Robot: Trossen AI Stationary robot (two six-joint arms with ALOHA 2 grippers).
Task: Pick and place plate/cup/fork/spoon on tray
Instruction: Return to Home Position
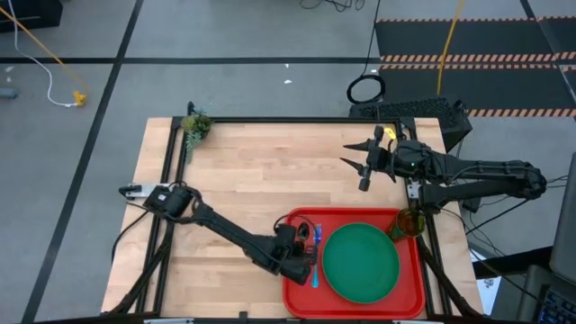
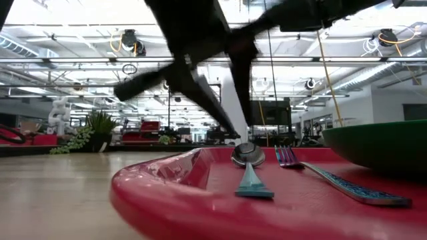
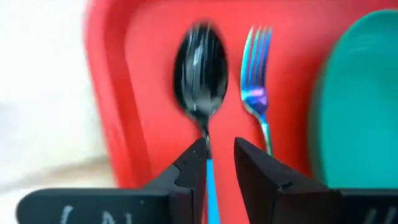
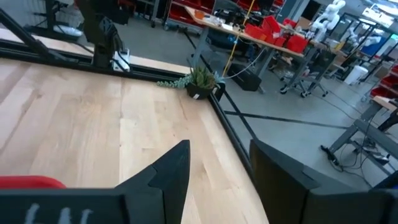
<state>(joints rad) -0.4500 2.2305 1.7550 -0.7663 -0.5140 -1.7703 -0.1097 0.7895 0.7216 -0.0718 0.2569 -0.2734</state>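
The red tray [image 1: 292, 297] lies at the table's near right. The dark-green plate [image 1: 360, 261] rests flat on it. The spoon [image 3: 200, 68] and the fork [image 3: 256, 68] lie side by side on the tray's left part, handles toward the near edge. The olive cup [image 1: 409, 222] stands upright at the tray's far right corner. My left gripper [image 3: 219, 144] is open just above the spoon, its fingers on either side of the handle's neck; in the low view [image 2: 233, 133] its tips stand a little above the spoon's bowl [image 2: 247, 153]. My right gripper [image 1: 360, 166] is open and empty above the bare table.
A small green plant [image 1: 195, 126] sits at the table's far left corner. Bare wooden table [image 1: 243, 180] spreads left of and beyond the tray. The black frame rail [image 1: 297, 120] runs along the far edge.
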